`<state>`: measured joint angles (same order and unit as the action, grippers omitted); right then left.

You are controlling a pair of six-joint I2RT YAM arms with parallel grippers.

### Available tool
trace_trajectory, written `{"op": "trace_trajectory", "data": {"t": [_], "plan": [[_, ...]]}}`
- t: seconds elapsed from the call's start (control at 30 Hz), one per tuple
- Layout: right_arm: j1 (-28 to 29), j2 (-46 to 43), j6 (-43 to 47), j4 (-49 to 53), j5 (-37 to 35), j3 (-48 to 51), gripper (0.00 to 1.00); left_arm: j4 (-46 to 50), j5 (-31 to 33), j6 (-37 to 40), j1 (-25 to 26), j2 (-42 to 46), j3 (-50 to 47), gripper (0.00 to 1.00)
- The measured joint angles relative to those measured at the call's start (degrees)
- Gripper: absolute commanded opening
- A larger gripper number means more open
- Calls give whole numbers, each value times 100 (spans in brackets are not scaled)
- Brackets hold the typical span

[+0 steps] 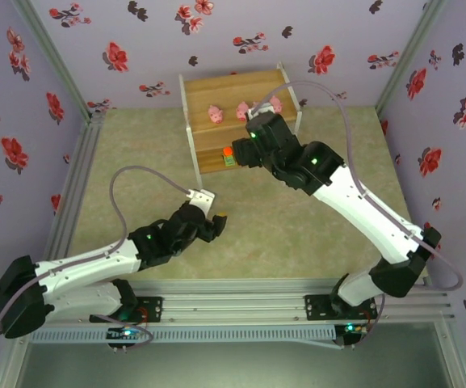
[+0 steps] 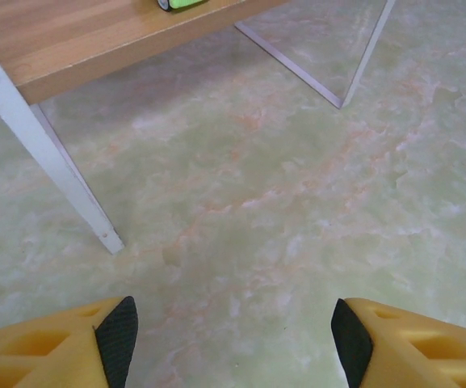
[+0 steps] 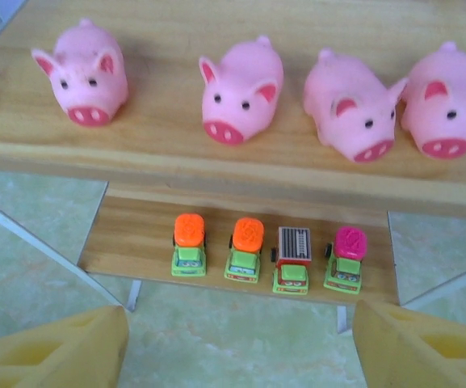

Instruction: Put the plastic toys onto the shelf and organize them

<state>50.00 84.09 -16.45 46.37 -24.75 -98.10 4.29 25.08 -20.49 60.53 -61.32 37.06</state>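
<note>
The shelf (image 3: 168,149) holds all the plastic toys I see. Several pink pigs, such as the leftmost one (image 3: 83,74), stand in a row on its top board. Several small green trucks line the lower board: two orange-topped (image 3: 189,245), one grey-topped (image 3: 292,260), one magenta-topped (image 3: 346,259). My right gripper (image 3: 241,343) hovers open in front of the lower board, with nothing between its yellow fingers. My left gripper (image 2: 235,339) is open over the bare floor, near the shelf's white leg (image 2: 55,162). From above, the shelf (image 1: 233,85) stands at the back and the left gripper (image 1: 219,220) sits well in front of it.
The floor is a pale green marbled mat (image 1: 297,234). Floral walls close in the back and both sides. The right arm (image 1: 321,174) reaches over the shelf's right front. An aluminium rail (image 1: 241,303) carries both bases at the near edge.
</note>
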Motion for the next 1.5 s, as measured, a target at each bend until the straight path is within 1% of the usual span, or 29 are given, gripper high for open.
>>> {"op": "trace_trajectory", "data": {"t": [0.13, 0.27, 0.33, 0.4, 0.43, 0.5, 0.87, 1.17, 1.33, 1.5], "plan": [[0, -280, 2, -232, 4, 557, 84, 114, 42, 76, -83, 107, 0, 78], [0, -584, 0, -442, 7, 1117, 88, 186, 63, 140, -151, 216, 0, 83], [0, -723, 4, -514, 2, 1338, 93, 232, 85, 149, -192, 275, 2, 89], [0, -844, 7, -581, -11, 1497, 96, 273, 92, 175, -229, 310, 9, 99], [0, -898, 7, -599, -15, 1563, 98, 310, 103, 184, -247, 319, 20, 100], [0, -986, 20, -616, -35, 1659, 99, 380, 109, 205, -275, 321, 46, 100], [-55, -1394, -4, -671, -258, 2389, 100, 702, 138, 269, -431, 455, 258, 100], [-319, -1937, -245, -669, -601, 3021, 99, 997, 223, 258, -564, 769, 275, 100], [-457, -2304, -387, -673, -874, 3322, 100, 1036, 350, 245, -761, 1123, 262, 100], [-632, -2524, -546, -675, -1115, 3630, 100, 1119, 490, 249, -940, 1257, 256, 100]]}}
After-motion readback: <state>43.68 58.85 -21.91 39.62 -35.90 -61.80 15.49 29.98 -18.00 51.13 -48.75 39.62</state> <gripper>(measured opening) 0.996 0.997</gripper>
